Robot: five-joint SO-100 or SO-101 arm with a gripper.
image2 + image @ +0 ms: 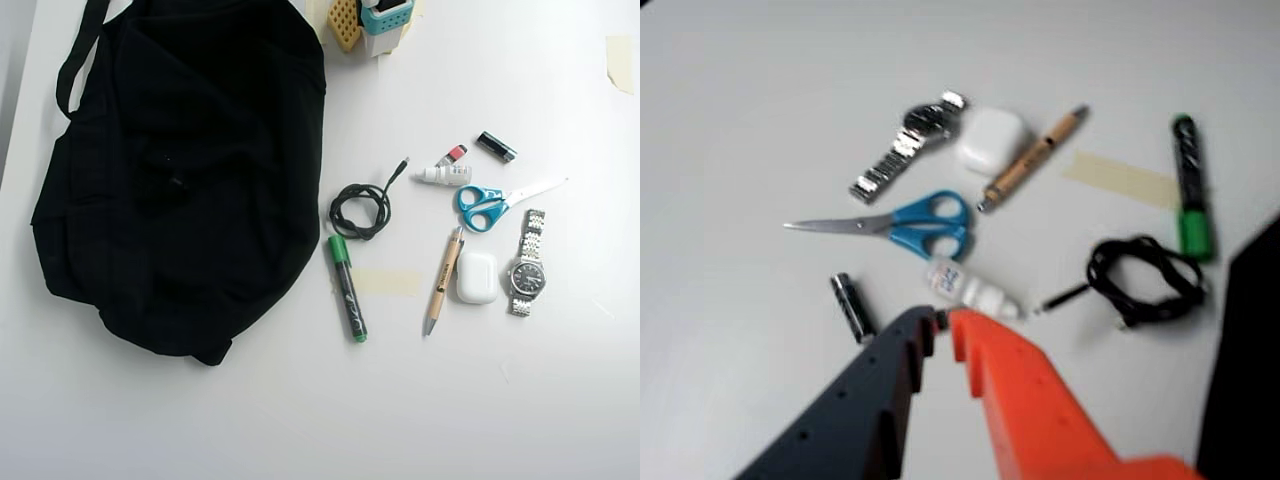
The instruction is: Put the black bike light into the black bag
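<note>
Black bag [1252, 350] right of jaws

From overhead, my table [520, 400] carries a loose cluster. I take the blue-handled scissors [492, 204] as centre: the steel watch [526, 268] lies at five o'clock, the white earbud case [477, 277] at six, the tan pen [443, 279] at seven. A white dropper bottle [445, 174] sits at ten, a short black cylinder [496, 147] at twelve. Farther toward nine I see a coiled black cable [362, 208], with a green marker [347, 287] below it and a strip of tape [388, 281] just beside that.
</note>
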